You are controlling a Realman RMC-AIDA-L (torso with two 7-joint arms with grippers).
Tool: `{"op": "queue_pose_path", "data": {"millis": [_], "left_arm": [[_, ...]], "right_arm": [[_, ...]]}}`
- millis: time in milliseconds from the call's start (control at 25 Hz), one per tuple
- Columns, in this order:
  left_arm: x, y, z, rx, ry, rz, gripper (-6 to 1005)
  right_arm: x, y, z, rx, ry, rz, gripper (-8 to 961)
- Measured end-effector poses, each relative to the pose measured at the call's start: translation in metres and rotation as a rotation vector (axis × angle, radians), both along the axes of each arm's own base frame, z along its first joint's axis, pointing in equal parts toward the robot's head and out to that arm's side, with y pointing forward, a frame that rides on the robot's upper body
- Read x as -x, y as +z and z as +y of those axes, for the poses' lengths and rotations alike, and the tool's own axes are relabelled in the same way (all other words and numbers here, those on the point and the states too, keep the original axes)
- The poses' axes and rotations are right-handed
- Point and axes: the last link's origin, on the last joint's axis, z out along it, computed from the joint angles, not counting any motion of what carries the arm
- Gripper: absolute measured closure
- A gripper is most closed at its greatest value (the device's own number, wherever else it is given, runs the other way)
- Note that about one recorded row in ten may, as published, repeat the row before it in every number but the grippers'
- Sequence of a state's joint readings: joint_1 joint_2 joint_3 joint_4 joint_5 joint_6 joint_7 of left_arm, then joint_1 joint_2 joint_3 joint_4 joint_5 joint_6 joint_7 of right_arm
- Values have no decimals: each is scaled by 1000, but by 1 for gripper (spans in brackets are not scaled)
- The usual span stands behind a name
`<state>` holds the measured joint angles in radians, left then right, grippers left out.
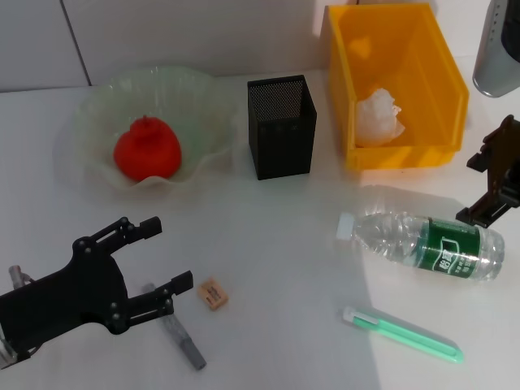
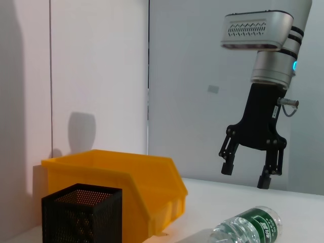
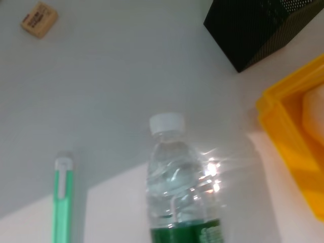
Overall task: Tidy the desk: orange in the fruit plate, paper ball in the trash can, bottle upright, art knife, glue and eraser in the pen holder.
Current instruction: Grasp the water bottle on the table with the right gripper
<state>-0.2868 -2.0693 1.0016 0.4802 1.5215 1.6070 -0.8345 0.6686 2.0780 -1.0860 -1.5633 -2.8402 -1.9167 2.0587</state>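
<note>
Two pincers are in view. The left pincer (image 1: 166, 258) is low over the table (image 1: 276, 244) at the near left, with its fingers spread apart and nothing between them. Just under its lower finger lies one grey stick-shaped thing (image 1: 180, 335), partly covered by the finger, so I cannot tell what it is. Just beside the fingertips lies one eraser (image 1: 212, 293), flat on the table and apart from the pincer.

The right pincer (image 2: 249, 173) hangs above the table at the far right. In the head view it is cut off by the edge, but the left wrist view shows its two fingers apart and empty. It is above the label end of one bottle (image 1: 422, 243), which lies on its side with the white cap toward the middle of the table. Nearer than the bottle lies one green art knife (image 1: 401, 332), flat and well apart from the eraser.

Behind the bottle stands one trash can (image 1: 406, 49), and one paper ball (image 1: 380, 117) lies inside it. To its left stands one pen holder (image 1: 280, 126), upright; I cannot make out anything inside through the mesh. Farther left is one fruit plate (image 1: 89, 122), with one orange (image 1: 147, 149) resting in its middle.

At the far right corner, one silver-grey cylinder (image 1: 497, 49) is cut off by the edge.
</note>
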Motion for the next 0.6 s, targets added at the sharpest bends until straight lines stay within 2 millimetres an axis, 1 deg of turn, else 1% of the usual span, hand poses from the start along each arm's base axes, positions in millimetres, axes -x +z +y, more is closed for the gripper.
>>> {"op": "queue_pose_path", "data": {"millis": [360, 600], "left_arm": [[0, -4, 1, 7, 11, -1, 196], [0, -4, 2, 6, 13, 2, 198]], "right_arm": [[-24, -29, 4, 68, -77, -11, 145], [-32, -41, 5, 69, -105, -40, 144]]}}
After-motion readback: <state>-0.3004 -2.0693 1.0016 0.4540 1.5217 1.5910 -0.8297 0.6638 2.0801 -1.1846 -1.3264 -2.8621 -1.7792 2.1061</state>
